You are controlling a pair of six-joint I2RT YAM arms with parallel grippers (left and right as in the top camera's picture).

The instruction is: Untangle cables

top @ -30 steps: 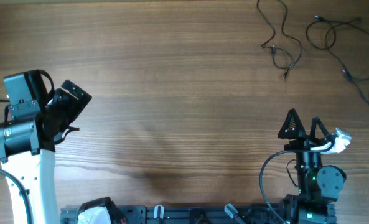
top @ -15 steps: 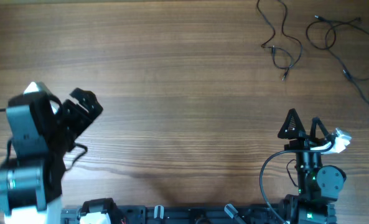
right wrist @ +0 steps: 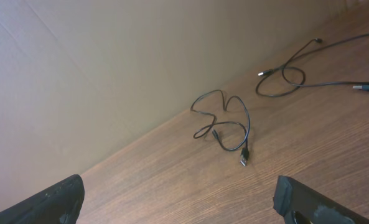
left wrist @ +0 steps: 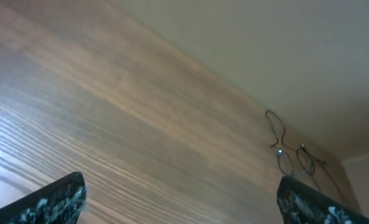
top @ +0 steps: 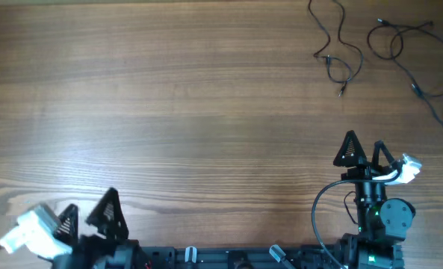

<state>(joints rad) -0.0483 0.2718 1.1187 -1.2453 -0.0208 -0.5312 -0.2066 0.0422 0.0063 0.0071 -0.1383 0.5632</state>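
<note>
**Left arm pulled home; cables lie apart at the far right**

The left tool (top: 89,205) had drawn back from the middle of the worktop's left side to the near edge. It sat there with its fingers spread wide and nothing between them. Its wrist view showed only bare wood ahead, with the wires far off. The worktop (top: 206,112) carried nothing across its left and centre.

The right tool (top: 364,142) was parked at the near edge as it had been a second before, likewise released and empty.

The cables (top: 327,58) lay in the far right corner, well apart from both tools. The left-hand cable (top: 353,56) ran mostly far-to-near in loose squiggles. It closed into a small loop, and its plug end pointed toward the near edge. The right-hand cable (top: 416,88) began in a loop at the far side. It then trailed diagonally nearer and rightward, off the right edge of the overhead view.

A clear strip of wood separated the two, with no crossing visible. With both arms withdrawn and the strands separate, the untangling looked essentially finished.
</note>
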